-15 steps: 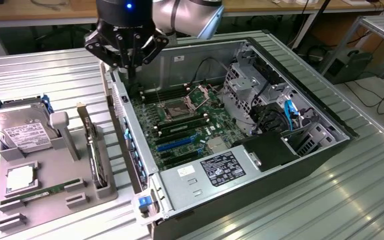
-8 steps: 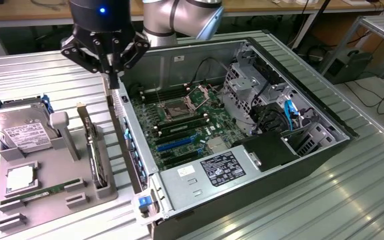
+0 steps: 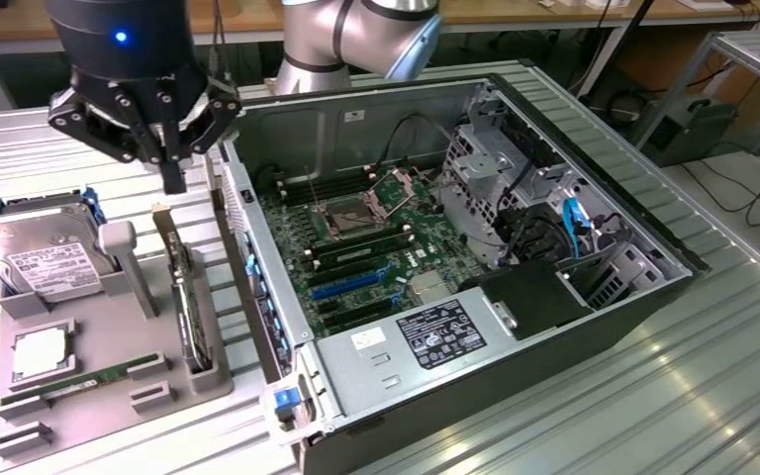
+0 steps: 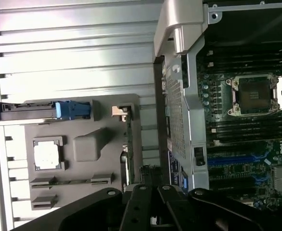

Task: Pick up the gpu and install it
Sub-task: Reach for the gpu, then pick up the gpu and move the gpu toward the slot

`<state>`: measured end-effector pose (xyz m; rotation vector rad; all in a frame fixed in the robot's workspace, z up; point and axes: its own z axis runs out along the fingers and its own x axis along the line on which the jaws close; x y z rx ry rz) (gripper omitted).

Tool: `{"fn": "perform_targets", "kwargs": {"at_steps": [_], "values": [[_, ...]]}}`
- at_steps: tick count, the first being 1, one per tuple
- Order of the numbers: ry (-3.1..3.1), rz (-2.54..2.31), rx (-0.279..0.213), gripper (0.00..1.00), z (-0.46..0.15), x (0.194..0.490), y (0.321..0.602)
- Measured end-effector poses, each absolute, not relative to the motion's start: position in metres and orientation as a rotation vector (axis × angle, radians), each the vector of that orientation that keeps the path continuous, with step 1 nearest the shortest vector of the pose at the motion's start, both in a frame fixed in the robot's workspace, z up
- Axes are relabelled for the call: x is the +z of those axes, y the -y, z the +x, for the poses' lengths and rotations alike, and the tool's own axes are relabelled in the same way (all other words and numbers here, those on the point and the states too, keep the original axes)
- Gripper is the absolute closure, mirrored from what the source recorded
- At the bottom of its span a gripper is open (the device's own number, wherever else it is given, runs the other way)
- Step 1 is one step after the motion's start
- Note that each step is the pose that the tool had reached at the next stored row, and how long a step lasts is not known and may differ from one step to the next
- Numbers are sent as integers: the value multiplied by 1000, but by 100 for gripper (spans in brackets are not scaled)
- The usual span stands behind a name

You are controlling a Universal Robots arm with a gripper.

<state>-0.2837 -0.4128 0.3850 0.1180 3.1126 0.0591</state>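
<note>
Gpu (image 3: 185,302), a thin dark flat card, stands on edge in a slot along the molded gray tray's (image 3: 83,421) edge, beside the open sheet-metal computer case (image 3: 353,381). A boxy silver hard drive (image 3: 44,262) leans at the tray's far corner. Just above the card's far end and its silvery bracket hovers the black gripper (image 3: 173,178), fingers clenched together on nothing.

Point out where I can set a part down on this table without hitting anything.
Widest bare slats: the table on the exterior view's right of the case. A smaller bare strip lies past the tray's far end, near the gripper. Crowded: the tray itself, with hard drive and gpu, and the narrow gap between tray and case.
</note>
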Motion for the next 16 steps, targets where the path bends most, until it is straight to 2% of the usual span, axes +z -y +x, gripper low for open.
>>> {"fn": "perform_targets", "kwargs": {"at_steps": [4, 9, 16], "values": [[-3113, 118, 58, 89, -299, 382, 420], [-3112, 118, 57, 89, -305, 378, 443], [-3112, 118, 57, 89, -305, 378, 444]]}}
